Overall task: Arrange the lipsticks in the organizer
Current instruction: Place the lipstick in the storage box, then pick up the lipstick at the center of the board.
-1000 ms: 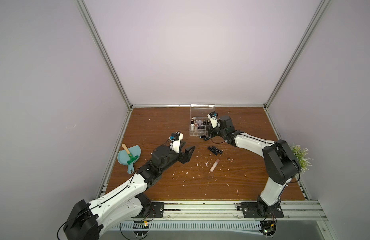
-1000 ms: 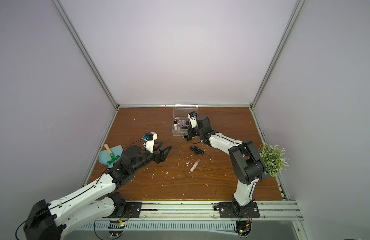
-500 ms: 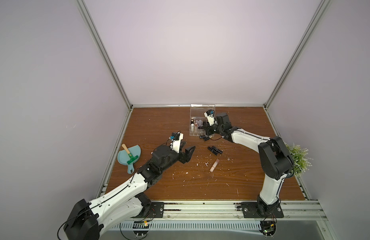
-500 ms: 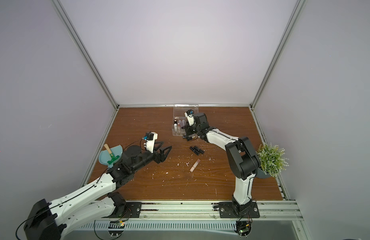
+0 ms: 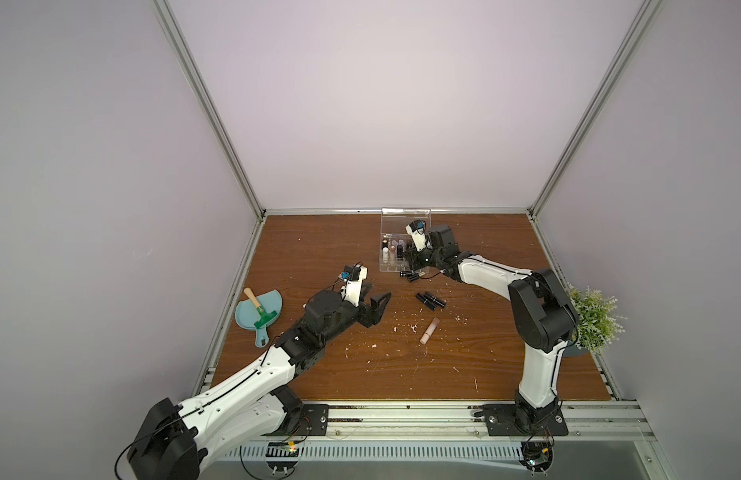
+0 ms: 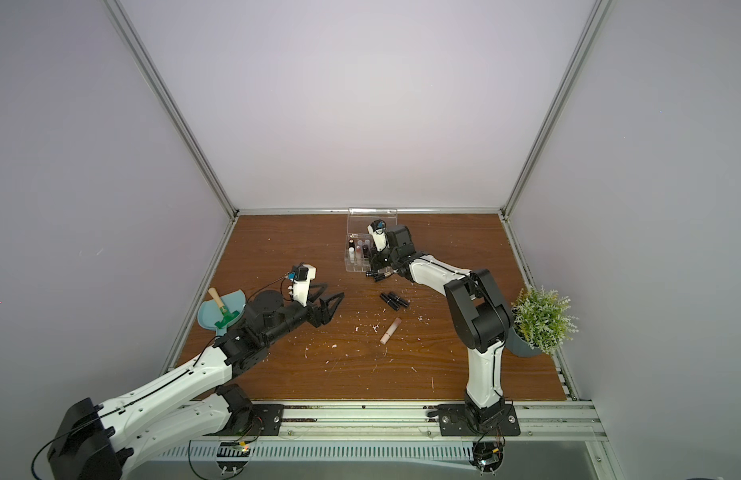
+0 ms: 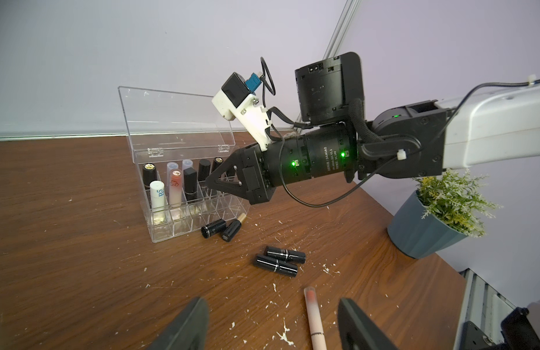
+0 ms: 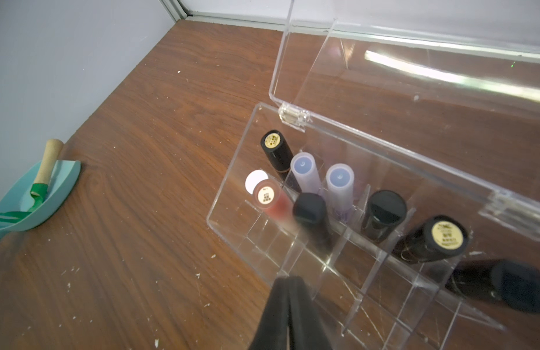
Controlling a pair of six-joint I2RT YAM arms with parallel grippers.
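Note:
The clear organizer (image 5: 405, 217) stands at the back of the table with its lid up, and several lipsticks (image 8: 305, 169) stand upright in its cells. On the table lie two black lipsticks (image 5: 411, 274) at its front wall, a black pair (image 5: 431, 300) further forward, and a beige-pink tube (image 5: 429, 331). My right gripper (image 8: 289, 281) is shut and empty, its tip at the organizer's (image 8: 383, 297) front cells. My left gripper (image 5: 375, 297) is open above the table, left of the loose tubes. The pink tube (image 7: 313, 318) shows between its fingers, untouched.
A light-blue dustpan (image 5: 273, 303) holding a green, wooden-handled tool (image 5: 258, 313) lies at the left edge. A potted plant (image 5: 593, 318) stands at the right edge beside the right arm. White flecks are scattered over the wood. Grey walls close three sides.
The right arm has swung a little left and back toward the organizer, its gripper staying shut. The left arm has not moved.

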